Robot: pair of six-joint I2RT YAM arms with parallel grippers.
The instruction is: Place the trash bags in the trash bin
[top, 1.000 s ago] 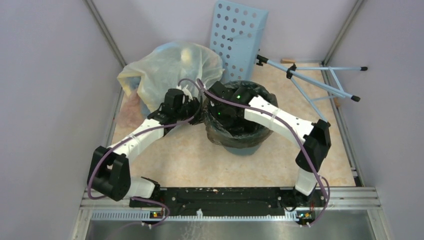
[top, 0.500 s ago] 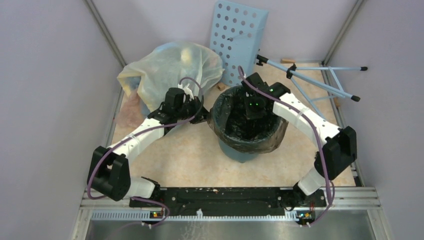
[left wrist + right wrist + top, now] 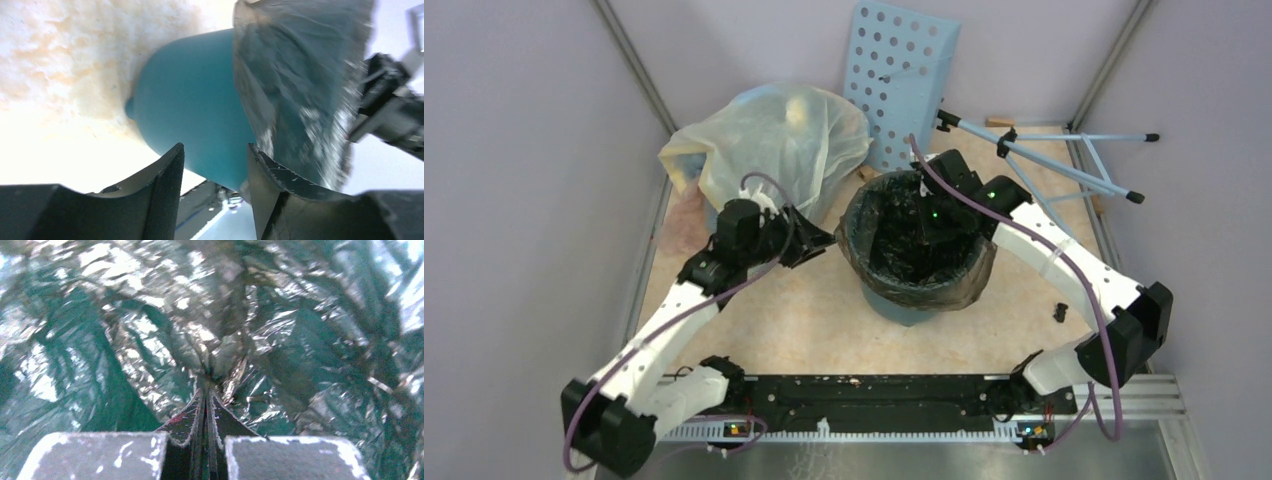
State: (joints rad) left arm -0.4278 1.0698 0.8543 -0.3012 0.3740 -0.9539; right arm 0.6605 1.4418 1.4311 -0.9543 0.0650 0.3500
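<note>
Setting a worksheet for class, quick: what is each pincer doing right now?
Left pincer: open, holding nothing.
Right pincer: closed on a fold of the trash bag.

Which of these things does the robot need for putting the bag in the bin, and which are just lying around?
For the job:
- dark trash bag, already lining the bin
- teal trash bin

Just lying about:
- big yellowish stuffed bag
- light blue panel with holes
- thin-legged stand
- small black bit
</note>
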